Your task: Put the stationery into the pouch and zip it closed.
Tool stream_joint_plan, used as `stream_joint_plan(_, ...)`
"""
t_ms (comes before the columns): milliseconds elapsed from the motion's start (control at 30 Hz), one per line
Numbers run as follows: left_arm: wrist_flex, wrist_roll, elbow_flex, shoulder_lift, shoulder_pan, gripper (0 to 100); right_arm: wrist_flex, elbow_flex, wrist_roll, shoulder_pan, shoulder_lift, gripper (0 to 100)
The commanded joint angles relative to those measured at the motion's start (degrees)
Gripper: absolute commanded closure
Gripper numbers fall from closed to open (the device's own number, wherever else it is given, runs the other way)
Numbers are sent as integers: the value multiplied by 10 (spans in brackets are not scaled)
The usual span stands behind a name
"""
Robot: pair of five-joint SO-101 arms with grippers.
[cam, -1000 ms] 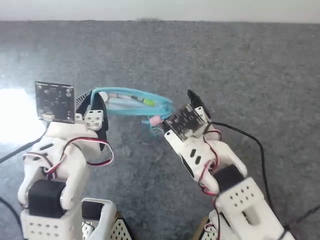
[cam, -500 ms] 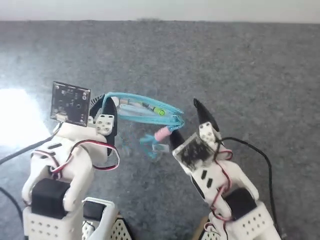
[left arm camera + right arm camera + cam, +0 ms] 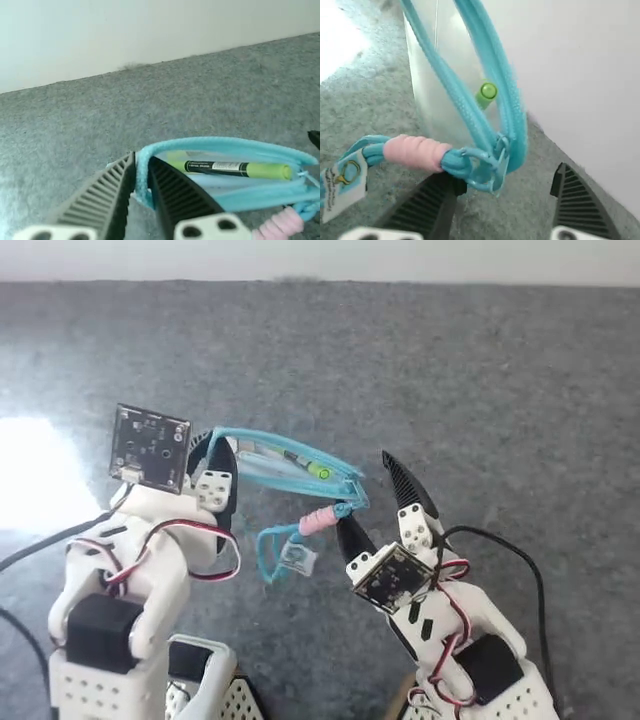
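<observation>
A clear pouch edged with a blue zipper is held off the table, with a green pen inside it. My left gripper is shut on the pouch's left end; in the left wrist view my left gripper pinches the blue edge of the pouch beside the pen. My right gripper stands open just short of the pouch's other end. In the right wrist view the zipper slider and pink pull hang in front of my open right gripper, touching neither finger.
A blue cord loop with a small tag trails from the pink pull above the grey table. A pale wall runs along the table's far edge. Open table lies beyond and to the right of the pouch.
My right gripper has pulled back from the pouch's end toward the front and now stands open. The left arm has shifted the pouch slightly right. The cord and tag have dropped lower.
</observation>
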Motion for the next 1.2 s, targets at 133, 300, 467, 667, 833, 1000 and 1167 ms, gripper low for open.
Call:
stream_joint_plan(133, 4, -37, -10, -3, 41, 989, -43, -66, -14, -5, 80, 725)
stream_joint_plan(300, 11, -41, -11, -4, 62, 989, -76, -115, -18, -5, 199, 728)
stream_joint_plan(467, 12, -55, -10, -4, 62, 989, -89, -123, -18, -4, 247, 748)
stream_joint_plan(667, 8, -56, 6, -4, 62, 989, -85, -119, -33, 31, 202, 986)
stream_joint_plan(833, 8, -56, 7, -4, 62, 989, -28, -121, -40, 43, 140, 991)
stream_joint_plan(1000, 7, -57, 4, -4, 62, 987, 14, -120, -31, 42, 98, 991)
stream_joint_plan(1167, -16, -55, -42, -4, 2, 836, 22, -120, -31, 42, 98, 991)
